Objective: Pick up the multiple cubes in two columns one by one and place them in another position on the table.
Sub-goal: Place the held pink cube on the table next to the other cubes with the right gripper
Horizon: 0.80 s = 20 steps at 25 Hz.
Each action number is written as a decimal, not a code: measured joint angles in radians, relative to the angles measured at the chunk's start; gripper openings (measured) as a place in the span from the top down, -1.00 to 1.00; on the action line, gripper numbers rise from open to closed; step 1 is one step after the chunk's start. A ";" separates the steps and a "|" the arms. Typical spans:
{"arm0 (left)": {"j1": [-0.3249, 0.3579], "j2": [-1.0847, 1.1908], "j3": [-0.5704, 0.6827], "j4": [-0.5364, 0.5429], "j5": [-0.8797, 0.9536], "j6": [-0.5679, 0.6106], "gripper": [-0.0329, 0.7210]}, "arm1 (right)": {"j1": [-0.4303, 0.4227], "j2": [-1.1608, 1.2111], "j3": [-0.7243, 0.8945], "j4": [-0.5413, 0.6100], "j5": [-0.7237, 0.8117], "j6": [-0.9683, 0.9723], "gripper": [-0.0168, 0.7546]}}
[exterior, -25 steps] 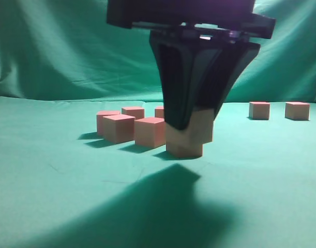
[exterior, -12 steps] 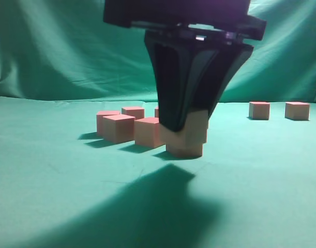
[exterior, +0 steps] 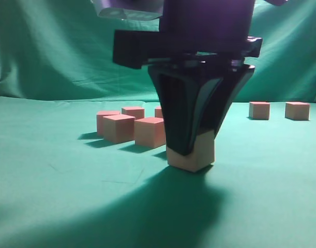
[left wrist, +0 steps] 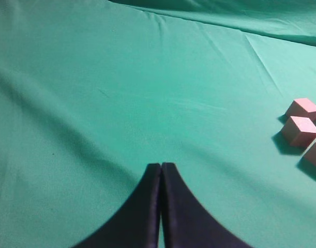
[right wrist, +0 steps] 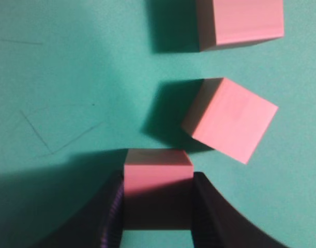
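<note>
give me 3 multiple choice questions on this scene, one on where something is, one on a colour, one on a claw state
1. Where is the cube nearest the right wrist camera?
A. between the right claw's fingers
B. stacked on another cube
C. beside the two far cubes

2. What colour is the table cloth?
A. white
B. teal-green
C. black

3. How is the left claw?
A. shut on a cube
B. wide open
C. shut, holding nothing

Answers:
1. A, the right claw has a finger on each side of the cube.
2. B, green shows in every view.
3. C, its fingertips meet over bare cloth.
</note>
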 joint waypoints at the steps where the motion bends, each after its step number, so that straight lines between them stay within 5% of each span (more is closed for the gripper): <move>1: 0.000 0.000 0.000 0.000 0.000 0.000 0.91 | 0.000 0.000 0.000 0.000 0.000 0.004 0.27; 2: 0.000 0.000 0.000 0.000 0.000 0.000 0.91 | 0.000 0.000 0.000 0.000 0.000 0.009 0.27; 9: 0.000 0.000 0.000 0.000 0.000 0.000 0.91 | 0.000 0.000 -0.021 0.015 0.052 0.049 -0.62; 16: 0.000 0.000 0.000 0.000 0.000 0.000 0.91 | 0.000 0.000 -0.246 0.024 0.398 0.039 -0.69; 20: 0.000 0.000 0.000 0.000 0.000 0.000 0.91 | 0.000 -0.014 -0.385 -0.060 0.467 0.010 -0.69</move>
